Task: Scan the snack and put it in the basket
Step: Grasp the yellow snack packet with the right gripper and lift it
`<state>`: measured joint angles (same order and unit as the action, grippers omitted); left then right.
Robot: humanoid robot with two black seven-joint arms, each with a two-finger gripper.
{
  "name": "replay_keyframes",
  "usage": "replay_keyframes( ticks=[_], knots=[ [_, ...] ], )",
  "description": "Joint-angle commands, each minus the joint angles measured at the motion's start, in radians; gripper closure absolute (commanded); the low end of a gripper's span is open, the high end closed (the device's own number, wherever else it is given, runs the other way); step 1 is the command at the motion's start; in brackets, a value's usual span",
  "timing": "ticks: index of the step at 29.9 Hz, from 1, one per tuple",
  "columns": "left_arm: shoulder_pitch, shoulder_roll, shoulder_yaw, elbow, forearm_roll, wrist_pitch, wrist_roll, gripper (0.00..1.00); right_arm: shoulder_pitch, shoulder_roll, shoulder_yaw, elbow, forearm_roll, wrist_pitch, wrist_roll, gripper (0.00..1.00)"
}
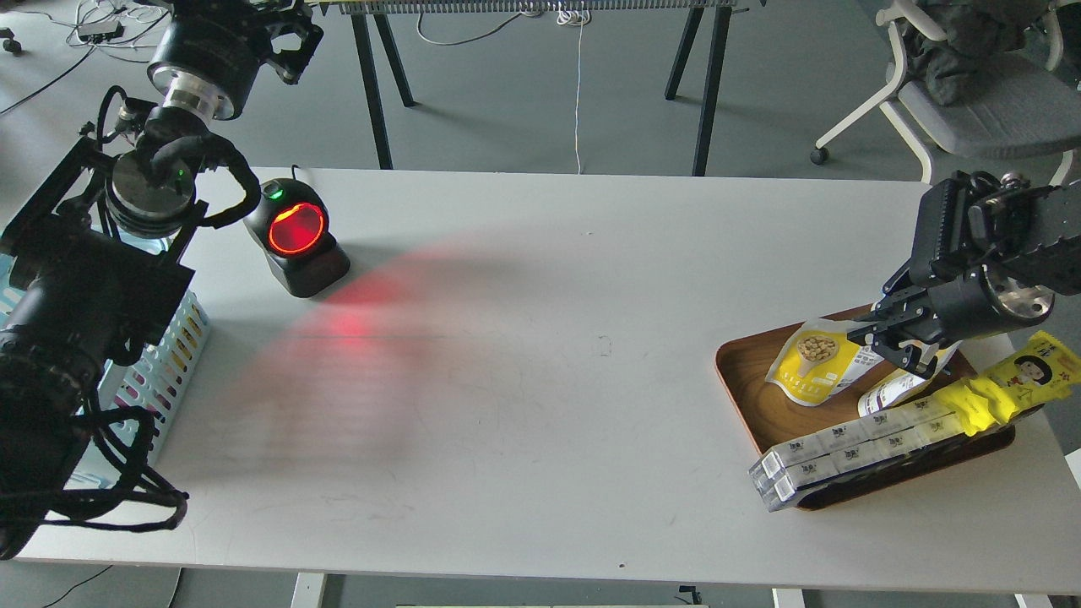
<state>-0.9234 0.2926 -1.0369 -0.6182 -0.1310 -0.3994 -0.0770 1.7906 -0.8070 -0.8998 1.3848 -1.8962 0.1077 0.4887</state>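
Two grippers in view. Right gripper (891, 348): jaws slightly apart, straddling right edge of snack pouch (812, 361), apparently touching; firm clamp not confirmed. Pouch lying tilted in wooden tray (743, 380), far-left part, right side of table (540, 338). Also in tray: second pouch (895, 390) just beside, bright yellow pack with cartoon face (1013, 384), long strip of clear-wrapped boxes (853, 452) overhanging near edge. Left gripper (291, 42) raised at far left; jaws — cannot tell. Light blue basket (165, 367) at left edge, mostly hidden behind arm. Scanner (296, 241) glowing red, far left.

Right gripper (897, 344) at the snack (812, 361) on the wooden tray (743, 371); basket (173, 359) far left.
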Motion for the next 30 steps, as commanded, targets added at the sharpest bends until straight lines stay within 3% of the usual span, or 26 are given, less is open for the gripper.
replay_keyframes(
  ticks=[1, 16, 30],
  knots=[
    [-0.006, 0.019, 0.000, 0.000, -0.001, -0.001, 0.000, 0.00, 0.001, 0.003, 0.009, -0.001, 0.000, 0.000, 0.000, 0.99],
    [-0.017, 0.022, 0.001, -0.002, -0.001, 0.010, 0.000, 0.00, 0.015, -0.015, 0.029, 0.005, 0.008, -0.043, 0.000, 1.00],
    [-0.019, 0.036, 0.001, 0.000, -0.001, 0.010, 0.000, 0.00, 0.136, -0.014, 0.071, 0.007, 0.063, -0.071, 0.000, 1.00]
  ],
)
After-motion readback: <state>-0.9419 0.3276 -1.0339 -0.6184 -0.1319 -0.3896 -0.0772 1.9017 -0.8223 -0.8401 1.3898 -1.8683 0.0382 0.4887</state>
